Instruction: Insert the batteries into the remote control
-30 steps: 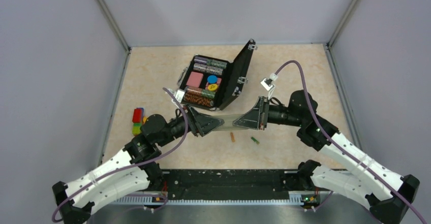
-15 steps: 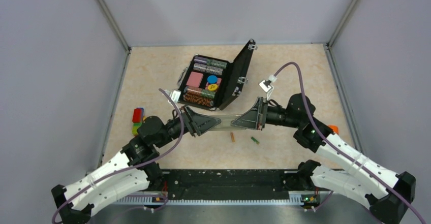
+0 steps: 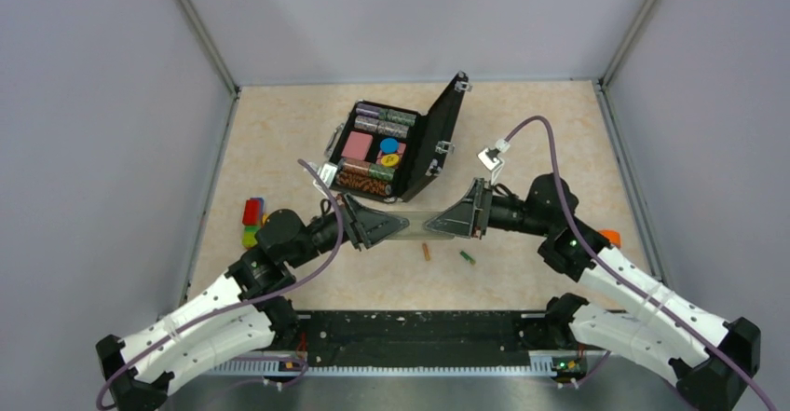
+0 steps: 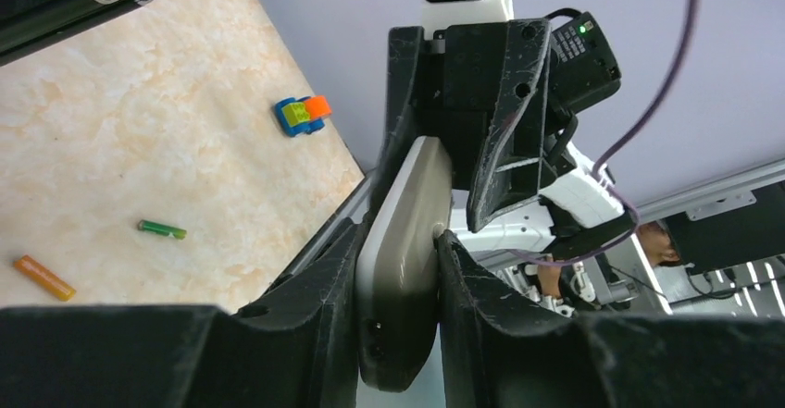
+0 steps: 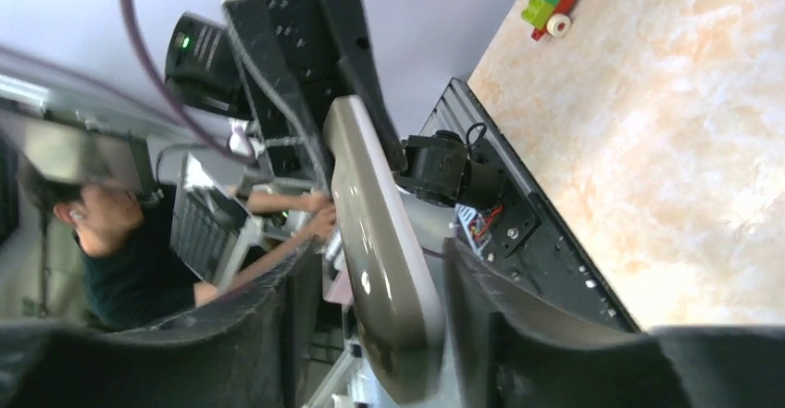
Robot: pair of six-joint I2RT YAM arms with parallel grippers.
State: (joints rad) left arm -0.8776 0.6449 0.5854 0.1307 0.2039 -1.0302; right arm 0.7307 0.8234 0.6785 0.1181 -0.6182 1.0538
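In the middle of the overhead frame the two arms meet nose to nose, with the remote control [image 3: 418, 226] bridged between them, held above the counter [image 3: 279, 141]. The left gripper [image 3: 389, 228] is clamped on its left end and the right gripper [image 3: 447, 222] is open around its right end. In the left wrist view the fingers [image 4: 324, 278] press both flat faces of the grey body. Just below it in the frame lie the batteries, the orange-brown one [image 3: 427, 252] and the green one [image 3: 467, 258], near each other but not touching. The open black case [image 3: 410, 150] sits above.
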